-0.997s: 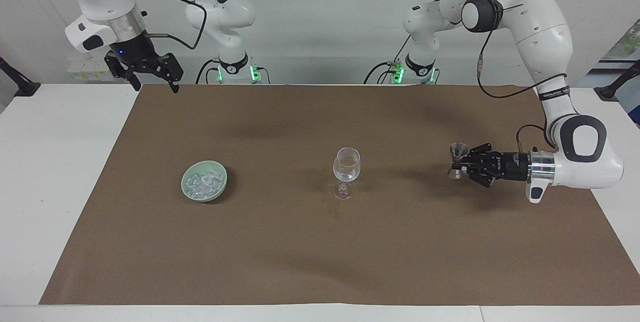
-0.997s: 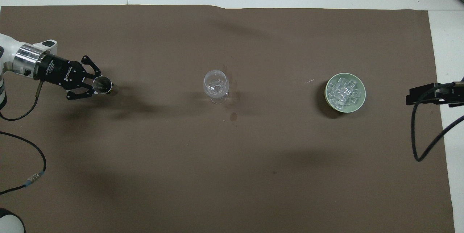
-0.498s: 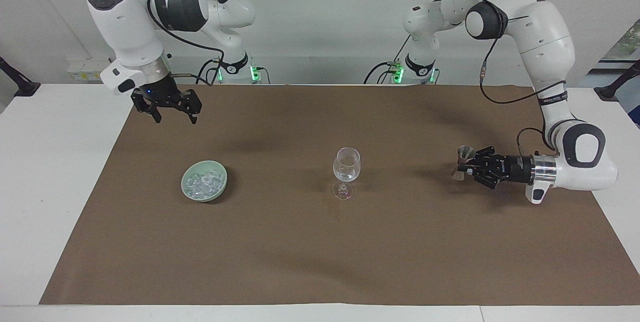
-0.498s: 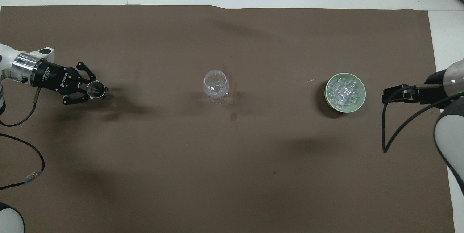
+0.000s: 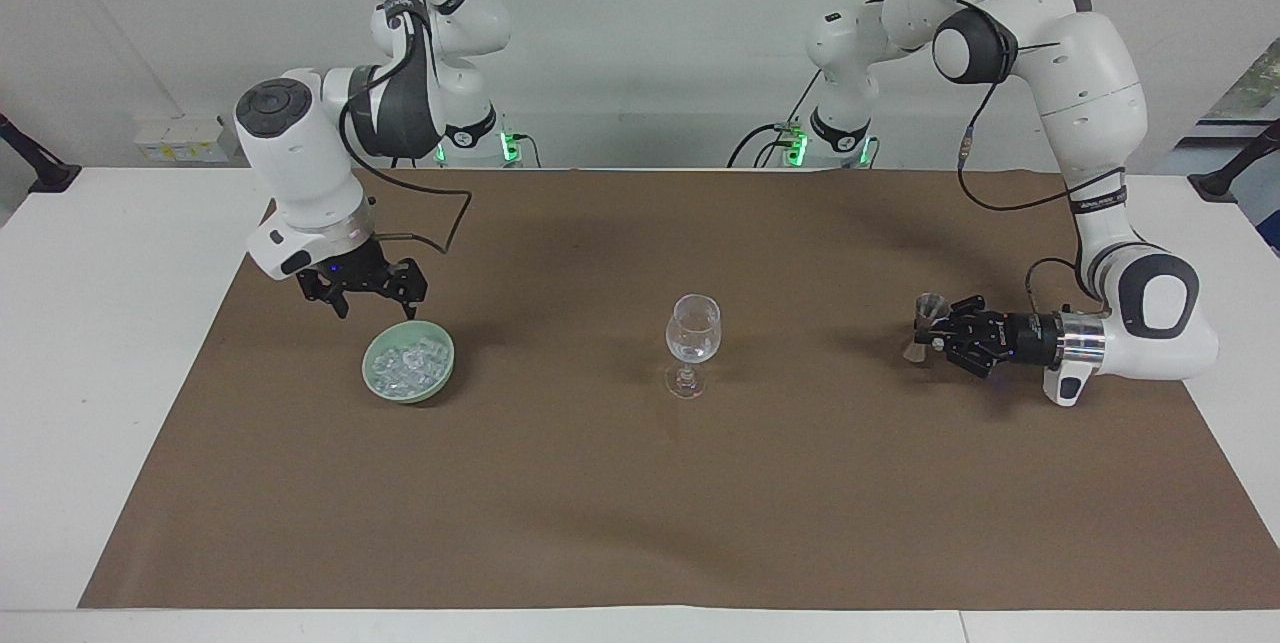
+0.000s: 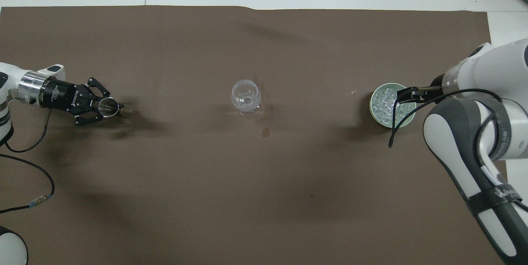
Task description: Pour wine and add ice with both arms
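Brown paper covers most of the white worktop [image 5: 60,403], and everything sits in a rough line across the middle of it. Going near to far from the robots doesn't separate much, honestly.

The right end effector [image 5: 372,301] hangs just over the robot-side rim of the pale green bowl [image 5: 408,360], fingers spread wide, nothing in them. The ice [image 5: 404,364] lies straight below and slightly farther out — a heap of small clear whitish chunks filling the bowl, glassy and loose. That's the relation that matters: a short drop and a small push outward would put the fingers in the pile. This arm is plainly the closer one.

The stemmed glass [image 5: 692,341] stands upright mid-worktop, well apart from the bowl.

Toward the left arm's end, the left end effector [image 5: 938,331] lies level, clamped on a small metal jigger [image 5: 930,315] — held upright.
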